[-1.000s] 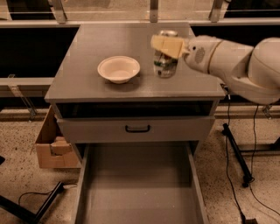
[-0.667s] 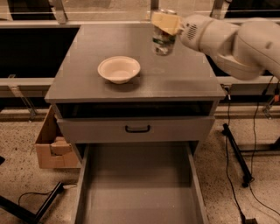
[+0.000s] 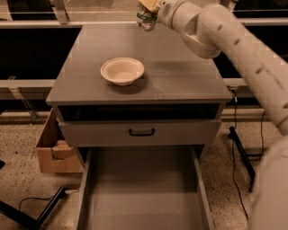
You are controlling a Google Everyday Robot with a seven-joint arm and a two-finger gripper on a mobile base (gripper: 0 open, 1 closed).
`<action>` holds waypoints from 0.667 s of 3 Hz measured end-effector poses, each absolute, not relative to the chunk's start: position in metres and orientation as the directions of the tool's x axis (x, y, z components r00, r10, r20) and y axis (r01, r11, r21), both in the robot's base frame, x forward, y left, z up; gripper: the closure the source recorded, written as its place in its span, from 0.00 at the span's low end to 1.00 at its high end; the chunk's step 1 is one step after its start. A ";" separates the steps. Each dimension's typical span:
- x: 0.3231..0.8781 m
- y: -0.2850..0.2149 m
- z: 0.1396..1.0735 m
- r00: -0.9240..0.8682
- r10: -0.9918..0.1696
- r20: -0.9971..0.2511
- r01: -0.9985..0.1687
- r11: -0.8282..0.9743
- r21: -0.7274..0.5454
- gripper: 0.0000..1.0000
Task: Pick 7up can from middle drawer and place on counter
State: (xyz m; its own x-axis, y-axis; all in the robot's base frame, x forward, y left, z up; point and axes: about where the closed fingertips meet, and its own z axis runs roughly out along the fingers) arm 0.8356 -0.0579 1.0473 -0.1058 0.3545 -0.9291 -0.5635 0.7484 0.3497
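The 7up can [image 3: 146, 21], with a whitish-green body, hangs at the top of the camera view over the far edge of the counter [image 3: 180, 72]. My gripper [image 3: 148, 8] is shut on the can's top, reaching in from the right on the white arm [image 3: 216, 31]. The can seems to be held well above the counter surface. The middle drawer [image 3: 141, 193] is pulled fully open at the bottom of the view, and its flat grey floor is bare.
A cream bowl [image 3: 122, 70] stands on the counter, left of centre. A closed drawer front with a black handle [image 3: 141, 132] sits above the open drawer. A cardboard box [image 3: 54, 150] stands on the floor at the left. Cables [image 3: 238, 148] lie at the right.
My gripper has carried the can up and away, from over the right middle of the counter to its far edge, and somewhat left.
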 end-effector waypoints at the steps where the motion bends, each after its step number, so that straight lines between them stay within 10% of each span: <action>1: 0.880 -0.016 1.024 -0.140 0.380 -0.915 -0.577 0.719 0.387 1.00; 2: 0.913 0.027 0.976 -0.183 0.291 -0.939 -0.578 0.741 0.342 1.00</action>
